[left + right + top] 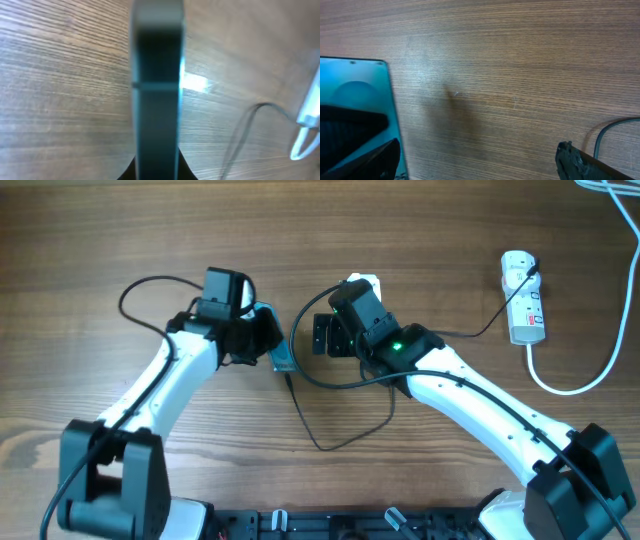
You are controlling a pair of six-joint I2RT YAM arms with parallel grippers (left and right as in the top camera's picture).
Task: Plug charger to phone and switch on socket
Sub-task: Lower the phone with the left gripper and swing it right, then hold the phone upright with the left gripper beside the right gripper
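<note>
The left hand point(270, 343) pinches the phone point(282, 361) near the middle of the tabletop point(120, 240). In its wrist view the phone point(157, 100) shows edge-on as a dark upright bar filling the centre, with black finger bases on either side at the bottom. Just to the right, the right hand point(326, 335) faces the phone with its fingers spread wide. Its wrist view shows one dark fingertip point(577, 161) at lower right and the other at lower left, in front of the cyan screen point(355, 90), with bare wood between them. The charger point(320, 442) runs from the near end of the phone, loops toward the near side and curls back under the right arm. I cannot tell whether its tip is seated in the phone. The socket point(523, 300) lies well apart at the far right, with a black plug in its far end and a white cable point(600, 375) curving off to the right.
</note>
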